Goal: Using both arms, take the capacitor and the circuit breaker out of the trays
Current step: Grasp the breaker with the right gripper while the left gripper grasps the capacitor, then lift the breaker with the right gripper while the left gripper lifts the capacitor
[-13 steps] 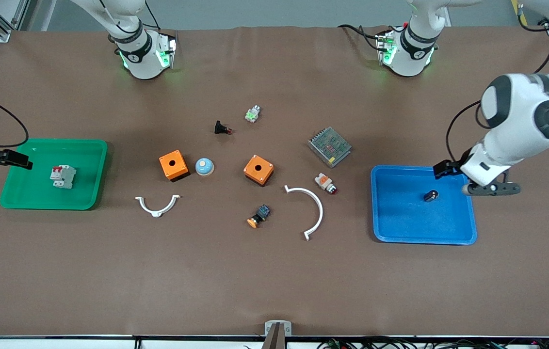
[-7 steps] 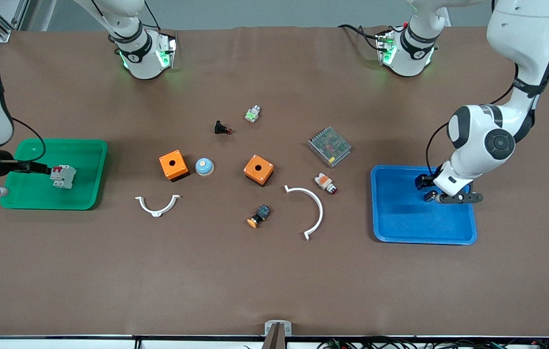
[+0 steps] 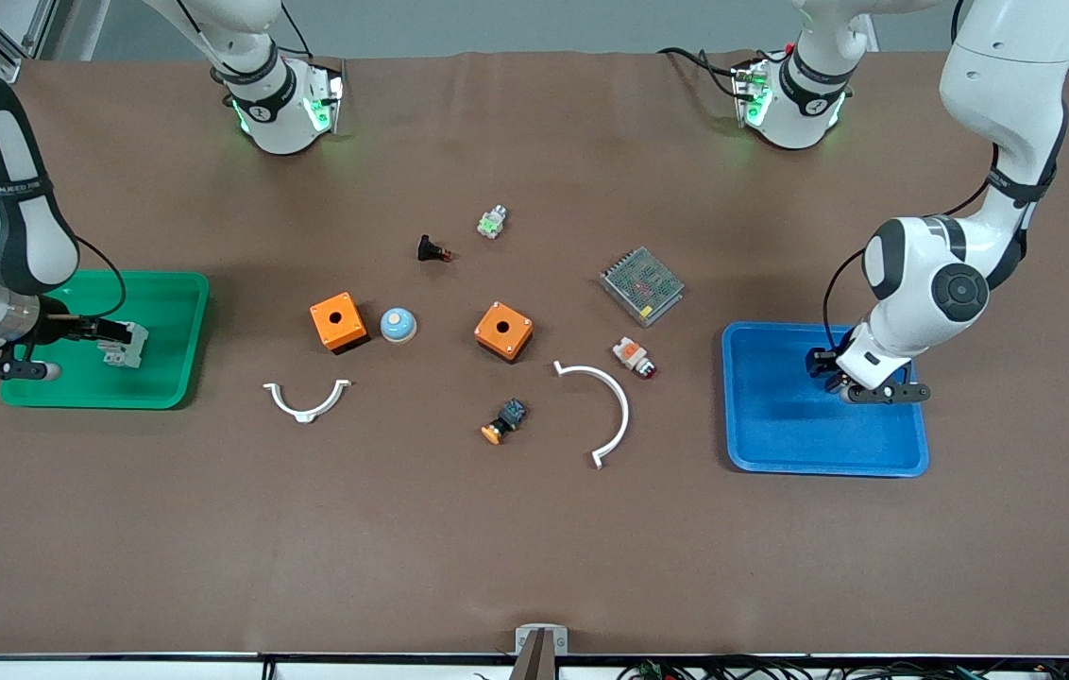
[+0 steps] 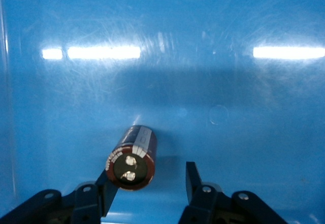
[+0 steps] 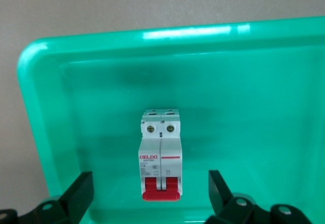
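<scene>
The capacitor (image 4: 132,158), a small dark cylinder with a silvery end, lies in the blue tray (image 3: 780,434) at the left arm's end of the table. My left gripper (image 4: 151,181) is open low over it. The capacitor lies between the fingers, close to one finger (image 4: 107,186). In the front view this gripper (image 3: 827,368) hides the capacitor. The breaker (image 5: 160,155), white-grey with a red lever, lies in the green tray (image 3: 166,293). My right gripper (image 5: 150,193) is open, one finger on each side of the lever end, not touching it. Both show in the front view: the breaker (image 3: 128,346) and the right gripper (image 3: 100,332).
Between the trays lie two orange boxes (image 3: 338,322) (image 3: 503,331), a blue dome (image 3: 398,325), two white arcs (image 3: 306,401) (image 3: 605,406), a mesh-covered metal box (image 3: 642,285), an orange-and-white cylinder (image 3: 634,357), a black button part (image 3: 432,250) and other small parts.
Both arms swung in from the table ends over their trays. The left gripper came down around the capacitor and now hides it in the front view. The right gripper reached the breaker.
</scene>
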Controlling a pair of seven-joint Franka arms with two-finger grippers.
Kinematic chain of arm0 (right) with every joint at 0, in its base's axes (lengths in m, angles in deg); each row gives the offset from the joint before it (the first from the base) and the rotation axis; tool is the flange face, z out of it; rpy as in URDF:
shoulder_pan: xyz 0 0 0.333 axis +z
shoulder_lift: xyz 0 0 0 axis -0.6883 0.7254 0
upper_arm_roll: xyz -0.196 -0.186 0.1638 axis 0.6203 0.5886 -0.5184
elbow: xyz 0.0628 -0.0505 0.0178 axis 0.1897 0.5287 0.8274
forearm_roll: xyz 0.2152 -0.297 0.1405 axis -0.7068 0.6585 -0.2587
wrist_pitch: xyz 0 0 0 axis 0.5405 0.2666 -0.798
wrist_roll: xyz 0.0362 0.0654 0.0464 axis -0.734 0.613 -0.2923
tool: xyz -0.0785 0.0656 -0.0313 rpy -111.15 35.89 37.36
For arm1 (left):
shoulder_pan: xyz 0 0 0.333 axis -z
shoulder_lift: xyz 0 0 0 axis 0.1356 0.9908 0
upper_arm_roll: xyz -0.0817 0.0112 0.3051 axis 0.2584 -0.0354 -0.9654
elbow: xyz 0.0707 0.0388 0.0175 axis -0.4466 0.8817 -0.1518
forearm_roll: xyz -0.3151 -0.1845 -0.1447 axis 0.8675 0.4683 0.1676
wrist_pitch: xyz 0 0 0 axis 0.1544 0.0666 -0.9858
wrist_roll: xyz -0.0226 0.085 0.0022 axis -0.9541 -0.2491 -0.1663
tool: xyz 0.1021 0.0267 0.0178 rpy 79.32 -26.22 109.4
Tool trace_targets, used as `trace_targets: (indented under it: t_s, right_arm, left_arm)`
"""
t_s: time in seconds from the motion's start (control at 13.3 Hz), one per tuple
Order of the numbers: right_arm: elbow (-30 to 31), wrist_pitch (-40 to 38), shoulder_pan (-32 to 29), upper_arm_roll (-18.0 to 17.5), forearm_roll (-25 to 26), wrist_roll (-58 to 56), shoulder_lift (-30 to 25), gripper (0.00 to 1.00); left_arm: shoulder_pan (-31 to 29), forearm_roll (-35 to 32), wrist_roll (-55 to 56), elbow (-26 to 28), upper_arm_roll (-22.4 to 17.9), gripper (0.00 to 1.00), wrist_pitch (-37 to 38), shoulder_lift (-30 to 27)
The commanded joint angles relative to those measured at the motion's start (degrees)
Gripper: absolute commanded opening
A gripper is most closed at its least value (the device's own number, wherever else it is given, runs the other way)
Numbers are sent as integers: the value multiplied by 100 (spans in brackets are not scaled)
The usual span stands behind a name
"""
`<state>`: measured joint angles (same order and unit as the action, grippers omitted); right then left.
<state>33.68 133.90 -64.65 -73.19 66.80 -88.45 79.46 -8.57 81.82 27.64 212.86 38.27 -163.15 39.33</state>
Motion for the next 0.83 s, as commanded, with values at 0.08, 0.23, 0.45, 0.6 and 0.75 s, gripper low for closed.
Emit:
trace_targets:
  t_s: [0.08,0.23,0.45,0.6,0.75]
  right_arm:
    - [28,65,-143,-66,24,-46,111,95]
    - [36,65,-187,-66,24,-46,146,80]
    - [36,65,-196,-66,24,-46,155,50]
    - [36,65,-196,-66,24,-37,190,32]
    - [36,57,-188,-75,24,-37,190,24]
  left_arm:
    - [-10,-28,-64,-208,-21,58,-41,163]
    - [-19,-28,-72,-235,-65,56,-41,172]
    - [-19,-28,-72,-322,-91,54,-41,224]
    - [-19,-28,-72,-358,-100,52,-41,259]
    - [-19,-28,-64,-384,-100,44,-32,260]
